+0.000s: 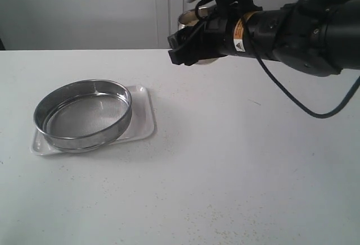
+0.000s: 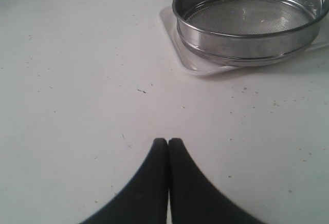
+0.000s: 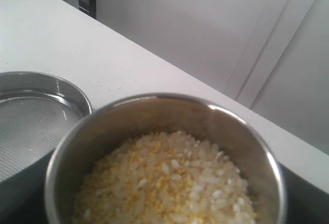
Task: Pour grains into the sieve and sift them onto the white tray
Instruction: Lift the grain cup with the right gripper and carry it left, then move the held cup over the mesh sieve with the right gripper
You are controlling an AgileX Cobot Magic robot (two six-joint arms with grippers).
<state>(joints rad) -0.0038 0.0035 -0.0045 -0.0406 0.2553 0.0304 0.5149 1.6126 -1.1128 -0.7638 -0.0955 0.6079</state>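
**Step in hand:** carry the filled cup to the sieve and pour. Nothing is on the mesh yet.

**State**
- The right gripper (image 1: pixel 188 51) grasps the steel cup (image 1: pixel 190 21), jaws set wide round its wall. The cup is upright and lifted clear of the counter (image 1: pixel 242 166).
- The cup is well filled with grains (image 3: pixel 164 183), fine yellow bits mixed with coarser pale ones, lying a little under the rim.
- The left gripper (image 2: pixel 168 143) is clenched on nothing, fingertips pressed together. It hovers over bare counter with the sieve ahead of it, and does not show in the exterior view.
- The sieve (image 1: pixel 82 116) sits on the white tray (image 1: pixel 145 122), mesh empty.
- In the exterior view more bare tray shows at 3 o'clock of the ring than on any other side. At 9 o'clock the ring looks to reach the tray's edge or pass it; I cannot tell which.
- From the cup, the sieve lies toward 8 o'clock, well apart.
- A few small specks (image 2: pixel 144 91) lie on the counter near the tray.

**How to do it well (judgement)**
- Keep the cup level in transit; it is full enough to spill if tilted.
- Bring the lip low over the mesh centre before tipping. The ring wall is shallow, so grains dropped from high up may bounce out.
- Tip slowly, letting a thin stream spread.
- Aim at the centre or slightly toward 3 o'clock, where tray clearly lies beneath. Fines falling through near 9 o'clock may miss it.
- Sifting will likely need the left gripper on the ring, so it must unclench first.
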